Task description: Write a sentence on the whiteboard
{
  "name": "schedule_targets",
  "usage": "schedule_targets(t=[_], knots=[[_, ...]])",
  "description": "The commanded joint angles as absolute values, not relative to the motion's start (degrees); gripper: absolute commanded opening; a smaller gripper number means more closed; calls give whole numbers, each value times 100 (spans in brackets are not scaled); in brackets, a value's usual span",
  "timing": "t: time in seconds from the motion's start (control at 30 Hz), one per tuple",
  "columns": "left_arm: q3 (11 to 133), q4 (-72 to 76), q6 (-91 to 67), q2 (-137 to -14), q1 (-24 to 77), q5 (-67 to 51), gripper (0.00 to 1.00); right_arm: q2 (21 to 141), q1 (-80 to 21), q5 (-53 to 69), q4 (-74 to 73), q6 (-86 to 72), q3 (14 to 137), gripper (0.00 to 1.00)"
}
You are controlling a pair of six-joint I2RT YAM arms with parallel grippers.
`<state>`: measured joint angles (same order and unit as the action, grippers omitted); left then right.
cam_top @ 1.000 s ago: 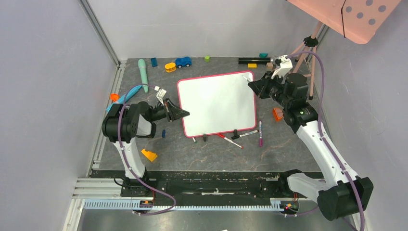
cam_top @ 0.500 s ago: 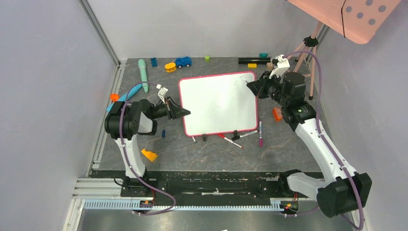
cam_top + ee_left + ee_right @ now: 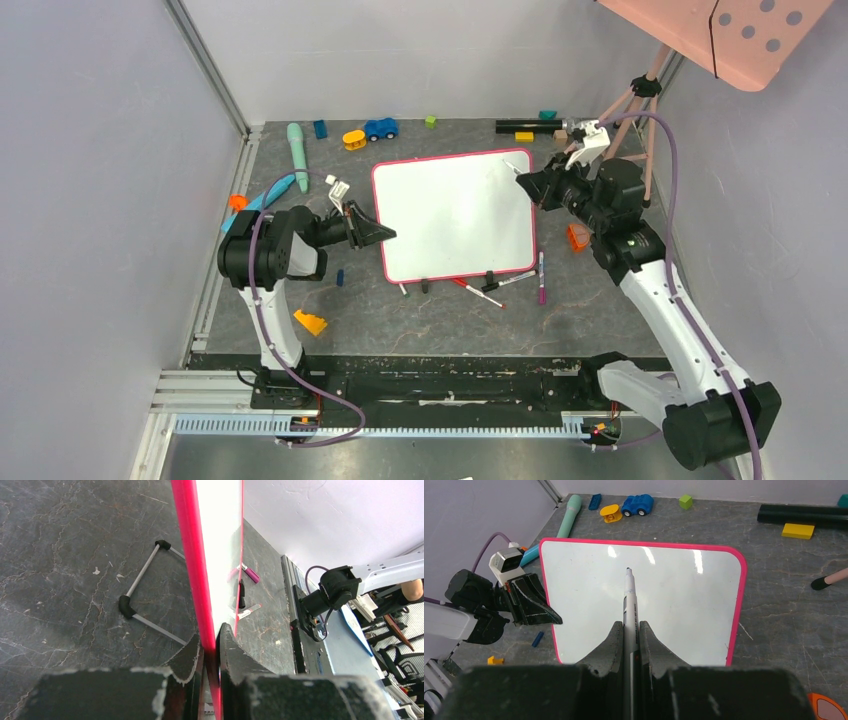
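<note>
No text can be read. The whiteboard [image 3: 684,600] ahead of the jaws of the right gripper [image 3: 629,627] shows none, and the marker [image 3: 630,595] between them bears marks too small to tell.

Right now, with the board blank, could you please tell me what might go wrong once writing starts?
The left claw pinches only the thin pink edge of the whiteboard, so pen pressure could shift or twist the board. The marker juts far out of the right claw and might tilt when its tip presses down.

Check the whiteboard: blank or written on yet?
Blank. The whiteboard shows only white surface and glare streaks in the right wrist and top views; no ink. The right claw holds the marker pointed at it.
</note>
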<state>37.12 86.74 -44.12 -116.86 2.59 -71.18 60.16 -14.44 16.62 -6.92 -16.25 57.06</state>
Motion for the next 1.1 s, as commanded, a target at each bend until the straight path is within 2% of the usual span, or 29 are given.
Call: schedule_targets(t=[0.0, 0.13, 0.67, 0.83, 1.07], knots=[[3671, 8921, -3319, -11942, 167, -6086, 2, 5873, -1468, 1595, -461, -1573, 5669, 0], [3527, 8921, -2946, -11973, 305, -6195, 2, 5890, -1468, 1628, -576, -1539, 5802, 0], [3591, 8921, -3098, -11827, 235, -6259, 2, 6150, -1485, 1615, -792, -1477, 5863, 0], [3657, 8921, -2982, -12007, 324, -6466, 2, 6036, -1479, 1171, -981, -1744, 5914, 0], [3592, 8921, -2852, -11972, 334, -6425, 2, 5570, -1478, 832, -859, -1693, 5387, 0]])
